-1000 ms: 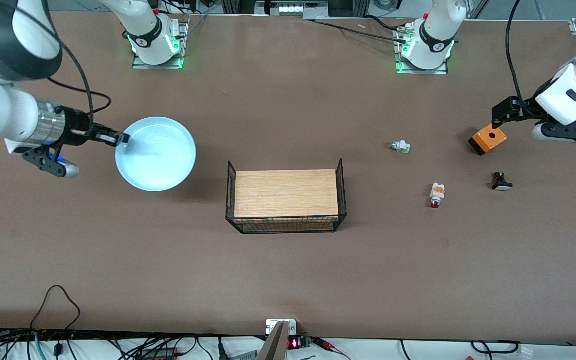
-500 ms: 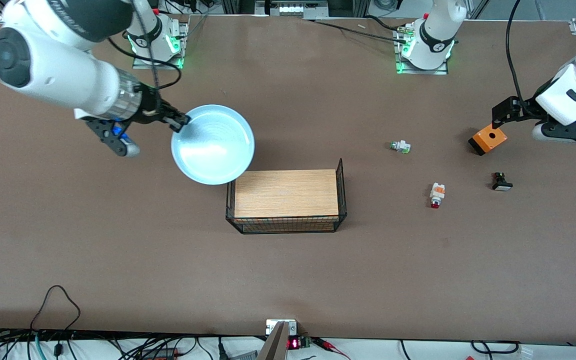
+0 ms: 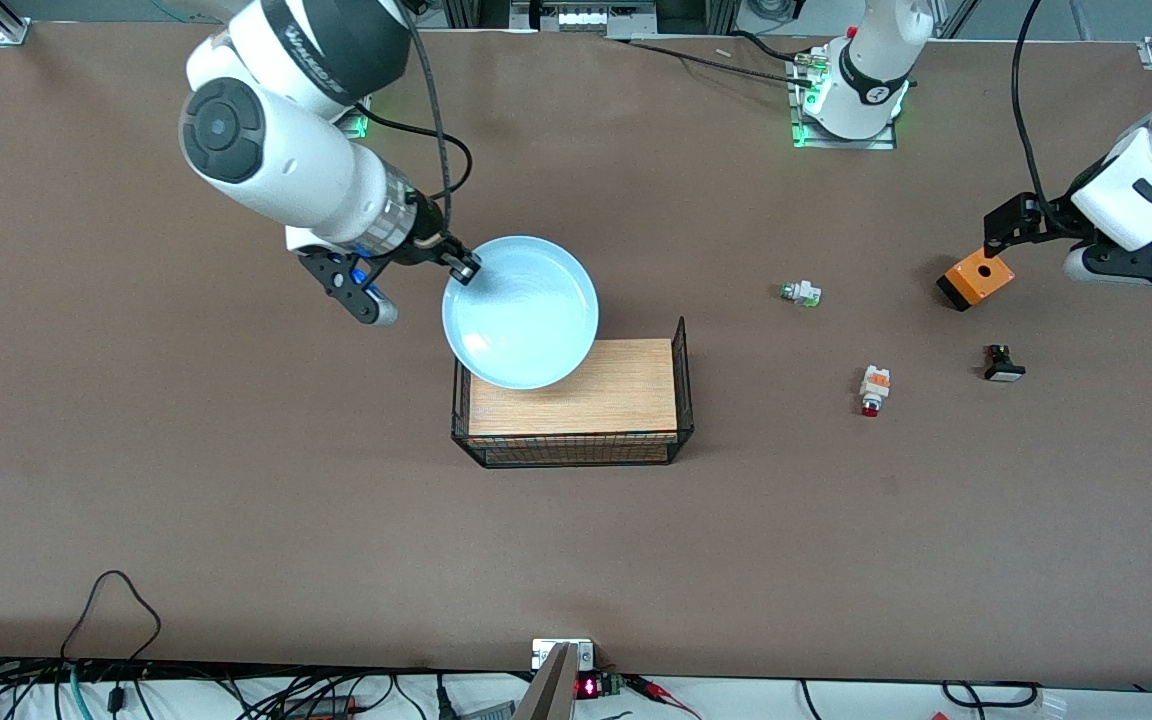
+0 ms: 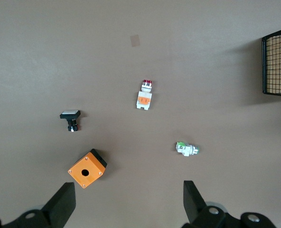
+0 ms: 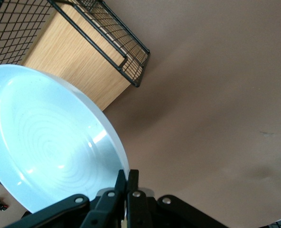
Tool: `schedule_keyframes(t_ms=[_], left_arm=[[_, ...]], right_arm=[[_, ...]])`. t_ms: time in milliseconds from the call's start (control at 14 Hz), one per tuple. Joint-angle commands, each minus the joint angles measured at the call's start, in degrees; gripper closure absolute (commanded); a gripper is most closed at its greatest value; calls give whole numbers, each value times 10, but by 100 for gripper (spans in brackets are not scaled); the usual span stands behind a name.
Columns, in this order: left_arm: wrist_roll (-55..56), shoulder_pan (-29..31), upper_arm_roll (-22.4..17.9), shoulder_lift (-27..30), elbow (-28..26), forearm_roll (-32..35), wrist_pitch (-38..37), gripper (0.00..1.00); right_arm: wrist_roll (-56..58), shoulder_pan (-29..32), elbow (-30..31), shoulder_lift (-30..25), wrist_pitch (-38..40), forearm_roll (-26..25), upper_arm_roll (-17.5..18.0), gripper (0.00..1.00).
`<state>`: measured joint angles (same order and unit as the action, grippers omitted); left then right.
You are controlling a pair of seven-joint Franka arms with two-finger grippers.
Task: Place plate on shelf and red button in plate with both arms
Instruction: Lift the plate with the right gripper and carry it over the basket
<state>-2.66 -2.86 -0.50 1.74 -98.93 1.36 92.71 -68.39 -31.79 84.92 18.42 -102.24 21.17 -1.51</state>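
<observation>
My right gripper (image 3: 463, 268) is shut on the rim of the pale blue plate (image 3: 521, 312) and holds it in the air, partly over the wooden board (image 3: 626, 390) in the wire basket. In the right wrist view the plate (image 5: 45, 142) fills the frame's left part, its rim pinched at my right gripper (image 5: 127, 178). The red button (image 3: 873, 389) lies on the table toward the left arm's end; it also shows in the left wrist view (image 4: 145, 94). My left gripper (image 3: 991, 243) is open, above the orange box (image 3: 976, 277); in the left wrist view the left gripper (image 4: 126, 199) is wide open.
A white part with a green tip (image 3: 800, 293) and a small black-and-white part (image 3: 1003, 364) lie near the red button. The wire basket (image 3: 682, 385) has raised ends. Cables run along the table edge nearest the front camera.
My right arm has carried the plate from the right arm's end of the table toward the basket; it now overlaps the board. The left arm has not moved.
</observation>
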Motion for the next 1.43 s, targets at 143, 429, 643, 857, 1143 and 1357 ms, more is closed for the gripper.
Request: schedule_keyframes(t_ms=[143,429,643,857,1143,1357], left_arm=[[-1,0,2,-7,16,13,-12,0],[-1,0,2,-7,17,13,-12,0],[-1,0,3,-7,17,13,-12,0],[0,0,3,-8,17,13,-12,0],[6,0,0,-9,16,12,-11,0],[6,0,2,-16,12,13,-12,0]], right_arm=[[-14,-17,-19,46,-28,9,-7,100],[-15,-20,-19,86,-78,20,-7,100],[-16,-26,-19,108,-92,20,-7,100],[-5,-28,-19,122,-120,14,-8,100],[-12,-31,-19,128,-129,21,-9,0],[-15,-28,-19,97,-122,19,-9,0]])
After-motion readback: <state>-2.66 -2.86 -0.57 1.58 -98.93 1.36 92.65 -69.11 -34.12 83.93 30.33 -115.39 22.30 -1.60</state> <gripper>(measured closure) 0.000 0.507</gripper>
